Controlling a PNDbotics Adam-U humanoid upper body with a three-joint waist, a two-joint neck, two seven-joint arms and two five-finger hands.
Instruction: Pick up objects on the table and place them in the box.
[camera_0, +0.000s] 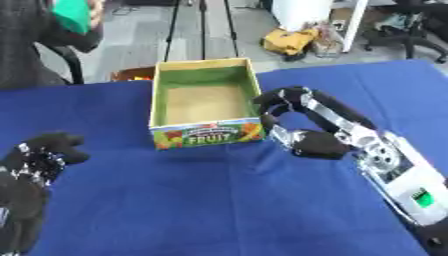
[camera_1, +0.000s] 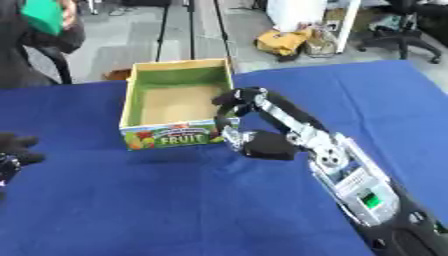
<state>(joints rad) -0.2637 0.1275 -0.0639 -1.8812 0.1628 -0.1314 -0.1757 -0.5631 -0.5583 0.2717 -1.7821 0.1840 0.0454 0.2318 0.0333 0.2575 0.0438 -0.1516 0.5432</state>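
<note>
Blue cloth (camera_0: 219, 200) covers the table from edge to edge, with grey flooring, a yellow bag (camera_0: 290, 41) and chair legs visible beyond its far side.

Box (camera_0: 204, 103): a cardboard fruit carton, open at the top, standing upright on the cloth toward the far centre. Inner walls are green, the floor is plain brown card, and the near outer face carries a printed label reading "FRUIT". No item is seen inside it.

Right hand (camera_0: 302, 125): reaching in from the lower right, black with silver joints, positioned at the box's right near corner. Fingers (camera_0: 278, 97) are arched and curled downward, their tips just beside or touching the box's right wall (contact cannot be confirmed). The thumb sits lower, close to the label corner. Nothing is seen held between fingers and thumb.

Left hand (camera_0: 39, 155): at the left edge of the left eye view, over the cloth, well apart from the box. Fingers are loosely bent upward and hold nothing; in the right eye view only its fingertips show.

Person at the far left edge, holding a green object (camera_0: 72, 15) above the floor, clear of the table. No loose objects are visible on the cloth.
</note>
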